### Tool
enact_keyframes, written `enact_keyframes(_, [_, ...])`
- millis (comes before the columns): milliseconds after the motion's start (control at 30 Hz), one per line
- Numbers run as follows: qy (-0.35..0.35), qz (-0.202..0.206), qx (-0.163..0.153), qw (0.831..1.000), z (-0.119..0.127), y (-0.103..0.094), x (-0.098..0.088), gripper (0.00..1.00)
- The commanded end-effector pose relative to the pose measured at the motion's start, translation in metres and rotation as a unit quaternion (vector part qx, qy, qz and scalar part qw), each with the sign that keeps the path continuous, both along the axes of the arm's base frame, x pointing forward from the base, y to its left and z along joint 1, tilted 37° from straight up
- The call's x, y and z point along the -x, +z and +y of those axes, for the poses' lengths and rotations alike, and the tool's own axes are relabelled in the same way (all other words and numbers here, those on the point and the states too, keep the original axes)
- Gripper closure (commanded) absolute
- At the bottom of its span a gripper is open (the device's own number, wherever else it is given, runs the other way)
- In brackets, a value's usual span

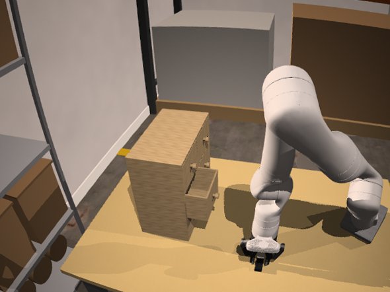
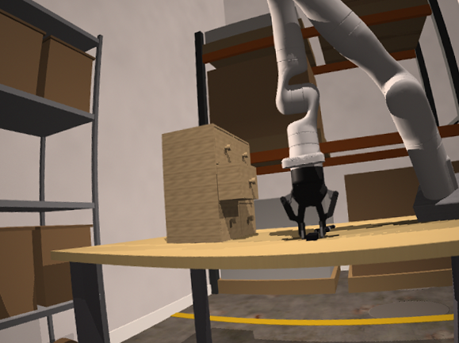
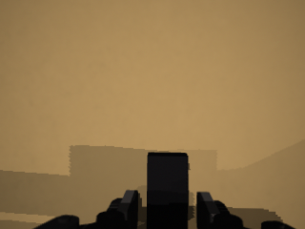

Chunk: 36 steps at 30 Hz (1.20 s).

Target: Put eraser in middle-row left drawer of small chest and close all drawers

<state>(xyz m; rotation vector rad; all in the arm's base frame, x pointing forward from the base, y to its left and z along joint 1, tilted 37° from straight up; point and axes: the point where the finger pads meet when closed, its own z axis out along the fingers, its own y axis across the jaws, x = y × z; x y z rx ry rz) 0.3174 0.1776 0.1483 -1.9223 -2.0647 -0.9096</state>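
The eraser (image 1: 258,265) (image 2: 312,236) (image 3: 167,176), a dark block, lies flat on the table. My gripper (image 1: 259,260) (image 2: 312,233) (image 3: 167,207) points down with its fingertips low near the table top. It is partly open: the fingers stand on either side of the eraser, with a gap on each side in the wrist view. The chest (image 1: 157,194) (image 2: 189,185) stands upright to the left of the gripper in the top and exterior views. Its left middle drawer (image 1: 198,204) (image 2: 234,181) is pulled partway out, looks level, and the part of its inside that shows is empty.
The other drawers look shut. Another small dark thing (image 2: 329,227) lies on the table (image 1: 126,258) (image 2: 145,252) just behind the right finger in the exterior view; its shape is unclear. The open drawer's knob (image 1: 216,195) (image 2: 252,181) sticks out toward the gripper's side.
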Motion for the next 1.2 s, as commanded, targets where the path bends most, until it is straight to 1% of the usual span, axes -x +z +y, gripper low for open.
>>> enact_keyframes(0, [0.0, 0.0, 0.0, 1.0, -0.0001, -0.0001, 0.0, 0.62])
enact_keyframes(500, [0.0, 0.0, 0.0, 1.0, -0.0001, -0.0001, 0.0, 0.62])
enact_keyframes(533, [0.0, 0.0, 0.0, 1.0, -0.0001, -0.0001, 0.0, 0.81])
enact_keyframes(1167, [0.0, 0.0, 0.0, 1.0, -0.0001, -0.0001, 0.0, 0.81])
